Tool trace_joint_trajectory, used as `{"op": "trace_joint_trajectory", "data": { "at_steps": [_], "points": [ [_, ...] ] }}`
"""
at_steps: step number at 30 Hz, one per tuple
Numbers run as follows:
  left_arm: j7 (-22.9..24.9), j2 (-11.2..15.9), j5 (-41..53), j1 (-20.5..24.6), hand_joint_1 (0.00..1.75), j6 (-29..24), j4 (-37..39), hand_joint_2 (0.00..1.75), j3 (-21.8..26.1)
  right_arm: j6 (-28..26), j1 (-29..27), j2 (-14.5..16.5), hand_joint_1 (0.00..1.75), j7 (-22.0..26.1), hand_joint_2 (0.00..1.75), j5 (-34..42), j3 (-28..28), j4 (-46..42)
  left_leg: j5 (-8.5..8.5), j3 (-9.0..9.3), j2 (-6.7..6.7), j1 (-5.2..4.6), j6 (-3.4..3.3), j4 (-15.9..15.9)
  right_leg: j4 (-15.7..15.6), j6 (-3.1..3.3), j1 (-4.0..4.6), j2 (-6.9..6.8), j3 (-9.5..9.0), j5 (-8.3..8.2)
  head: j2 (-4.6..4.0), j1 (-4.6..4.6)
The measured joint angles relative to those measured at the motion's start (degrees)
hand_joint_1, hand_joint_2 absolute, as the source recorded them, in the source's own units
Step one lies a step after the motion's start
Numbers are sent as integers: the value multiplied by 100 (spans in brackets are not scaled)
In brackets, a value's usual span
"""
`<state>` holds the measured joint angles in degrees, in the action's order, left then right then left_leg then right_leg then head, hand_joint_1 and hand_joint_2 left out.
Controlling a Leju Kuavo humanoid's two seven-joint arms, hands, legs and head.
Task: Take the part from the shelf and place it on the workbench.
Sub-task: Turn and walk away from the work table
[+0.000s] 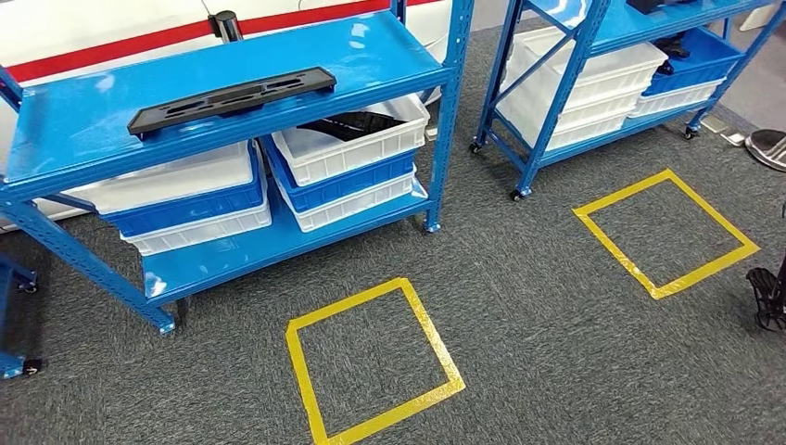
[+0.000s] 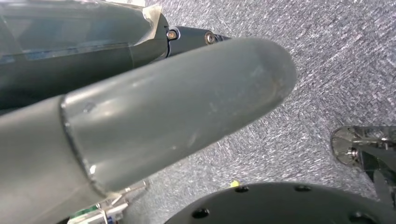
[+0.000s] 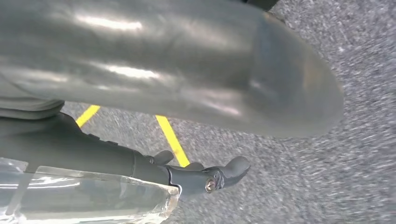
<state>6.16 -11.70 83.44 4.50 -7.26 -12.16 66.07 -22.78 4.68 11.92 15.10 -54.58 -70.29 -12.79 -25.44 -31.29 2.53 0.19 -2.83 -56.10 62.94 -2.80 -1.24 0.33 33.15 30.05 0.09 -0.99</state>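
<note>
Grey speckled carpet floor [image 1: 538, 315], two yellow tape squares [image 1: 373, 362] on it well apart, two blue metal shelving racks [image 1: 83, 120] side by side, stacked white and blue plastic bins [image 1: 343, 167] on lower shelves, white wall with red stripe [image 1: 111, 42] behind

The second shelf [image 1: 593, 83] is cut off at the frame's upper right, and the right hand [image 3: 177, 70] appears blurred, its finger pose unclear.
</note>
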Motion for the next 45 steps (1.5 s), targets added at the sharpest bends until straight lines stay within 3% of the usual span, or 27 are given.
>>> {"op": "trace_joint_trajectory", "data": {
  "at_steps": [2,4,6,8,10,11,12,13,16,18,21,23,25,27,28,30,31,33,35,37,38,40,42,43,45],
  "points": [
    [4,6,8,0,0,-8,-1,0,0,17,7,1,0,0,0,-2,3,2,-61,-25,54,-19,74,-74,-520,33,-15,69,-225,-186,0,-4],
    [7,14,15,-8,0,-16,-2,0,0,26,14,5,0,0,0,-1,4,3,-92,-40,81,-7,132,-100,-566,140,-3,54,-255,-207,0,-23],
    [6,28,27,-18,0,-23,-1,0,0,29,17,16,0,0,0,1,4,5,-162,-75,23,25,183,-201,-572,217,-15,18,-285,-227,0,-40],
    [5,39,46,-19,0,-28,-1,0,-1,31,12,26,0,1,0,3,4,7,-451,-281,-105,43,240,-665,-579,267,-24,-32,-301,-232,0,-72],
    [9,43,62,-18,0,-28,0,0,-2,31,-2,29,0,2,0,6,3,7,-817,-665,-179,51,286,-1427,-578,294,-5,-96,-304,-213,0,-92],
    [23,46,68,-19,0,-29,0,0,-2,29,-9,31,0,2,0,10,2,7,-892,-815,-192,53,294,-1697,-577,304,4,-130,-306,-205,0,-91],
    [46,49,77,-23,0,-30,1,0,-2,26,-12,31,0,2,0,14,1,7,-851,-869,-202,53,290,-1768,-577,312,12,-161,-313,-197,0,-93],
    [74,51,86,-28,0,-32,0,0,-2,20,-12,32,0,2,0,16,1,7,-701,-805,-216,52,273,-1605,-577,318,19,-185,-325,-188,0,-93],
    [157,70,113,-27,0,-32,-1,0,-2,-16,-7,58,0,-2,0,18,0,8,-152,-260,-370,7,144,-460,-579,306,49,-232,-370,-156,0,-92],
    [186,83,118,-18,0,-21,0,0,-3,-39,-6,79,0,-7,0,18,0,9,-89,-133,-436,-44,79,-171,-586,269,63,-264,-378,-136,0,-92],
    [210,89,119,-17,0,9,-1,0,-4,-50,-6,100,0,-17,0,18,0,11,-36,-91,-347,-33,8,-71,-571,186,72,-282,-381,-100,0,-87],
    [224,88,123,-16,0,28,-1,0,-4,-59,-7,104,0,-20,0,18,0,11,25,-34,-291,2,-45,27,-190,183,74,-179,-206,99,0,-68],
    [250,85,136,-15,0,39,-1,0,-6,-67,-17,96,0,-20,0,20,0,11,35,-34,-235,-3,-62,39,588,205,58,-94,183,426,0,-54],
    [289,80,162,-17,0,24,0,0,-13,-83,-32,84,0,-21,0,31,-1,11,32,-37,-160,-3,-60,34,1058,152,45,-79,450,539,0,-45],
    [309,78,177,-18,0,7,0,0,-18,-94,-38,78,0,-22,0,37,-3,11,29,-34,-117,1,-54,26,937,94,34,-75,409,439,0,-40],
    [346,73,196,-18,0,-37,0,0,-30,-115,-41,72,0,-24,0,44,-6,11,5,-31,-35,10,-17,-16,165,-20,-11,-26,63,85,0,-31],
    [362,75,202,-17,0,-54,-1,0,-34,-123,-40,73,0,-27,0,44,-7,11,-23,-40,1,0,20,-55,-214,-35,-25,9,-105,-65,0,-21],
    [386,81,212,-18,0,-74,-2,0,-40,-134,-32,79,0,-37,0,43,-7,13,-75,-59,40,-17,97,-111,-544,33,-22,53,-243,-178,0,-16],
    [403,86,215,-20,0,-81,-2,0,-42,-139,-22,82,0,-50,0,38,-7,13,-90,-66,56,1,152,-123,-537,146,-6,23,-258,-194,0,-28],
    [416,91,215,-21,0,-81,-1,0,-42,-139,-18,87,0,-61,0,27,-7,13,-185,-119,-18,33,204,-263,-549,223,-23,-11,-283,-219,0,-42],
    [427,93,215,-21,0,-81,-1,0,-42,-139,-20,91,0,-64,0,16,-7,13,-321,-212,-77,44,230,-476,-555,251,-34,-35,-285,-228,0,-54],
    [449,92,221,-20,0,-81,0,0,-43,-139,-31,93,0,-68,0,-7,-7,13,-702,-561,-173,52,282,-1202,-553,282,-16,-93,-282,-221,0,-79],
    [465,92,228,-25,0,-79,1,0,-45,-139,-43,93,0,-74,0,-20,-7,13,-865,-853,-200,56,298,-1746,-551,293,1,-156,-278,-211,0,-80],
    [470,92,230,-30,0,-78,0,0,-46,-139,-44,94,0,-75,0,-25,-6,13,-778,-853,-209,55,288,-1717,-550,298,7,-183,-283,-206,0,-81],
    [475,92,213,-34,0,-73,-1,0,-46,-138,-40,97,0,-76,0,-44,-2,13,-383,-522,-271,45,224,-1041,-553,300,19,-222,-307,-194,0,-81]
  ]
}}
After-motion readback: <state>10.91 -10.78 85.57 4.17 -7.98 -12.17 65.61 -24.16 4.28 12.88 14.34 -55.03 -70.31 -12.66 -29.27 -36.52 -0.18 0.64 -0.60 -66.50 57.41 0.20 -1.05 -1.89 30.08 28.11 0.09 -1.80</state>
